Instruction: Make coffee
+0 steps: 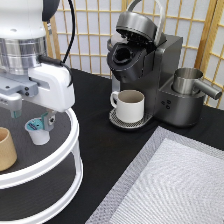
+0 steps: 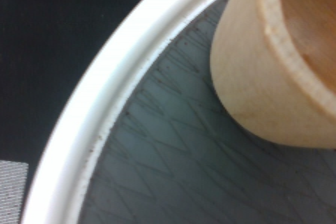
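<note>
The coffee pod [image 1: 38, 132], white with a teal-blue foil top, sits tilted on the upper shelf of the round white two-tier tray [image 1: 74, 145] at the exterior view's left. My gripper [image 1: 32, 115] hangs just above it, open, one finger on each side of the pod; the finger [image 1: 49, 120] toward the exterior view's right is close against it. The coffee machine [image 1: 145, 65] stands at the top middle with its lid up and its pod chamber [image 1: 121, 54] open. A cream-white handled mug [image 1: 130, 105] stands on its drip tray. The pod is out of the wrist view.
A tan handleless cup [image 1: 6, 148] stands on the tray's left; the wrist view shows it [image 2: 262, 85] close beside the tray's white rim [image 2: 97, 115]. A steel pitcher [image 1: 188, 80] sits on the machine's right. A grey woven mat [image 1: 175, 185] covers the bottom right. A folding screen stands behind.
</note>
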